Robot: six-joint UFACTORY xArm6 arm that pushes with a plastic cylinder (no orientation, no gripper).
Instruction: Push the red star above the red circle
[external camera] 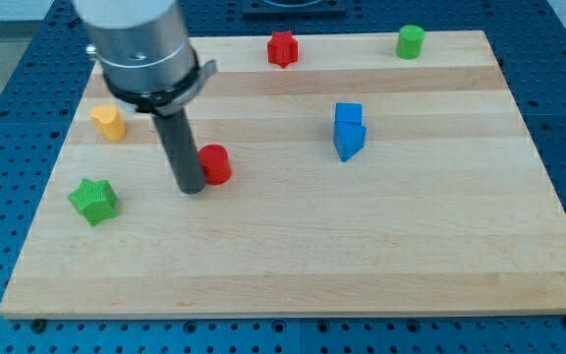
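Note:
The red star (281,48) sits near the view's top edge of the wooden board, a little left of centre. The red circle (215,163) stands lower down and to the left, in the board's left half. My tip (192,189) rests on the board right beside the red circle, at its left, touching or nearly touching it. The rod rises from there to the grey arm body at the view's top left. The red star is far from my tip, up and to the right.
A yellow block (109,122) lies at the left, partly near the arm body. A green star (93,201) sits at lower left. Two blue blocks (348,131) sit together right of centre. A green cylinder (410,41) stands at top right.

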